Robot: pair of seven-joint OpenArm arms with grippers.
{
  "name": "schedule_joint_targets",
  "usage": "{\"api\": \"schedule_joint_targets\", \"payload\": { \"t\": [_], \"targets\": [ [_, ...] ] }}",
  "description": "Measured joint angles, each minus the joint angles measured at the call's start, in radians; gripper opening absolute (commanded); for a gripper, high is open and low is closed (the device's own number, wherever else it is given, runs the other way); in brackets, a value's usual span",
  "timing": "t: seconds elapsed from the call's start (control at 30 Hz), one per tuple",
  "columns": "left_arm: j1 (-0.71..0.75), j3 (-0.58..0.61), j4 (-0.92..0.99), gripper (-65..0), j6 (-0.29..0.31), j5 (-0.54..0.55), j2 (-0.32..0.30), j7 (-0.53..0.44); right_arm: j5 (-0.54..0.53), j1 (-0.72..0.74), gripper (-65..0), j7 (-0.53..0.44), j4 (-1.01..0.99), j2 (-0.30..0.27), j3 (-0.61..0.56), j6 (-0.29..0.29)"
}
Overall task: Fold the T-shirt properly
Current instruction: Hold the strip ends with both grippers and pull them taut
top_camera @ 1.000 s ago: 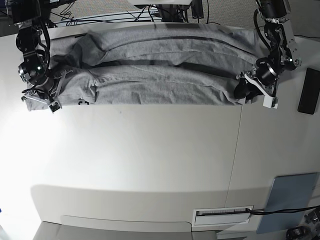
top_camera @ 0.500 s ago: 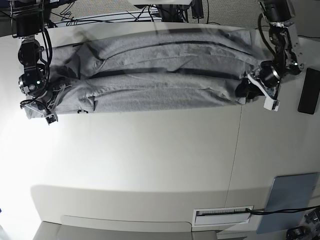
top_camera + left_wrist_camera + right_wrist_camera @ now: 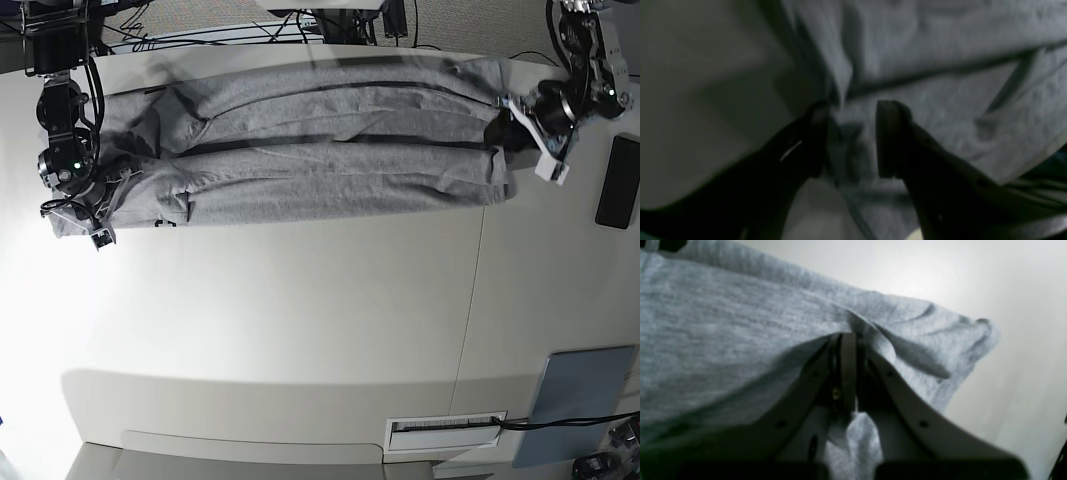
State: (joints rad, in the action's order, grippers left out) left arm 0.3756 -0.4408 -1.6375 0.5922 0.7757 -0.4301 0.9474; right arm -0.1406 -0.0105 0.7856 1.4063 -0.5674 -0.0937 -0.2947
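Across the far half of the pale work table [image 3: 300, 330], the large heather-grey cotton T-shirt [image 3: 320, 150] lies as a long lengthwise-folded band, with each arm at one end of it. Nearest the camera, the front half of the table carries no cloth, and a flat grey-blue panel [image 3: 580, 395] rests at the near corner. At the sleeve end, on the base view's left, the right gripper [image 3: 848, 340] has its jaws pressed together on a pinched ridge of grey fabric, which bunches up over the fingertips and trails down between the fingers. At the opposite end, the left gripper [image 3: 848, 136] stands with its jaws apart. One dark fingertip [image 3: 816, 133] sits at the very edge of the cloth where it meets the bare table, and the other [image 3: 888, 136] lies over the fabric. Whether either pad actually touches cloth cannot be told from the dim wrist view. Judged from this, the step in hand looks like squaring up the long band before a crosswise fold. Doing it well probably calls for the left gripper to take both layers at the hem corner, matching the right gripper's hold, and for keeping the band taut so its creases stay straight. A dark flat device [image 3: 618, 182] lies beyond the hem end.
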Motion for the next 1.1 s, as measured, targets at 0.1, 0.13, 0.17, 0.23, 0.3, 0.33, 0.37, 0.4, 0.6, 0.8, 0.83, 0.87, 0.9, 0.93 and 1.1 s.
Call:
{"api": "schedule_joint_targets", "payload": {
  "t": [0.1,0.13,0.17,0.23,0.3,0.33,0.37,0.4,0.6,0.8,0.83,0.87,0.9,0.93,1.1],
  "targets": [
    [0.0,0.0,-0.003,-39.9,0.0,0.0,0.0,0.003,0.0,0.0,-64.8,0.003,0.0,0.0,0.0,0.0],
    [-0.003,0.0,-0.005,-39.8,0.0,0.002,0.0,0.002,0.0,0.0,-64.8,0.003,0.0,0.0,0.0,0.0],
    [-0.005,0.0,-0.006,-39.8,0.0,0.003,0.0,-0.003,0.0,0.0,-64.8,0.003,0.0,0.0,0.0,0.0],
    [-0.005,0.0,-0.007,-39.3,0.0,0.003,0.0,-0.008,0.0,0.0,-64.8,0.003,0.0,0.0,0.0,0.0],
    [-0.003,-0.014,-0.015,-37.3,0.001,0.003,0.001,0.003,0.0,0.0,-64.8,0.003,0.0,0.0,0.0,0.0],
    [-0.003,-0.032,-0.021,-36.8,0.003,0.005,0.001,0.014,0.0,0.0,-64.8,0.003,0.0,0.0,0.0,0.0],
    [-0.005,-0.055,-0.025,-36.6,0.004,0.004,0.001,0.025,0.0,0.0,-64.8,0.003,0.0,0.0,0.0,0.0],
    [-0.005,-0.082,-0.029,-36.6,0.004,0.005,0.0,0.028,0.0,0.0,-64.8,0.003,0.0,0.0,0.0,0.0],
    [0.035,-0.175,-0.031,-36.6,0.035,0.127,-0.002,0.1,0.0,0.0,-64.8,0.003,0.0,0.0,0.0,0.0],
    [0.076,-0.163,-0.031,-36.6,0.03,0.111,0.009,0.041,0.0,0.0,-64.8,0.006,0.0,0.0,0.0,0.0],
    [0.075,-0.163,-0.031,-36.6,0.014,0.085,0.012,0.019,0.0,0.0,-64.8,0.006,0.0,0.0,0.0,0.0],
    [0.072,-0.163,-0.031,-36.6,0.003,0.06,0.018,0.011,-0.001,0.0,-64.8,0.007,0.0,0.0,0.0,0.0],
    [0.07,-0.163,-0.031,-36.6,0.003,0.046,0.026,0.01,-0.001,0.002,-64.8,0.01,0.0,0.0,0.0,0.0],
    [0.071,-0.163,-0.031,-36.6,0.004,0.047,0.032,0.01,0.0,0.002,-64.8,0.014,0.0,0.0,0.0,0.0],
    [0.073,-0.163,-0.031,-36.6,0.005,0.048,0.065,0.012,-0.001,0.002,-64.8,0.014,0.0,0.0,0.0,0.0]
  ]
}}
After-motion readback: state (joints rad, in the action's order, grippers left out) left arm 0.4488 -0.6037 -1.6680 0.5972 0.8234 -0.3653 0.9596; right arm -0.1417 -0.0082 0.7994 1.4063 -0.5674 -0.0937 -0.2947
